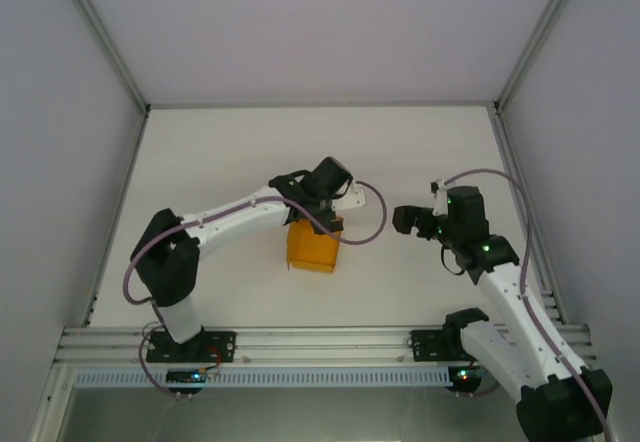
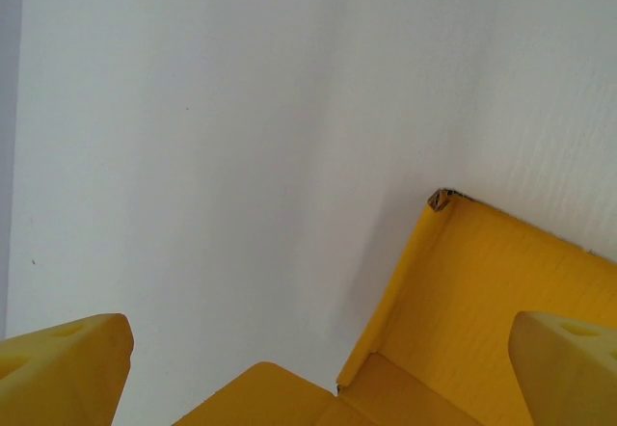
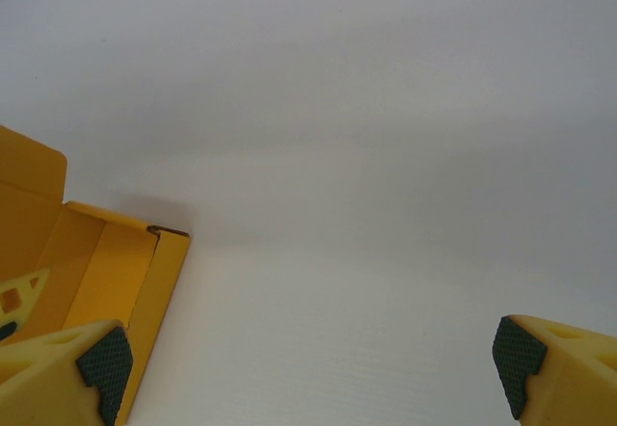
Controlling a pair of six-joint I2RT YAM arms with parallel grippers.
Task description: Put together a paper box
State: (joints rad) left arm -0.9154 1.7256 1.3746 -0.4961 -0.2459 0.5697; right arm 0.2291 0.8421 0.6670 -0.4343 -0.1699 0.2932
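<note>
Your paper box (image 1: pixel 312 249) stands half-formed on the table (image 1: pixel 420 152). It is open-topped orange-yellow card with at least two walls raised and, in the right wrist view, a flap standing higher on its far side. Whether any tab is locked cannot be told from here.

The left gripper (image 2: pixel 318 368) hangs directly over the box's far edge with its jaws spread wide and nothing pinched. One raised wall and the box floor lie between its fingers. The right gripper (image 3: pixel 310 373) sits off to the box's right, apart from it, also fully spread and holding nothing.

With nothing gripping it, watch for these:
- Unlocked walls will likely spring outward or sag flat.
- A left finger coming down could catch the wall's rim and crease it.
- Thin card slides easily, so a sideways nudge from the right gripper may skate or twist the box instead of folding it.
</note>
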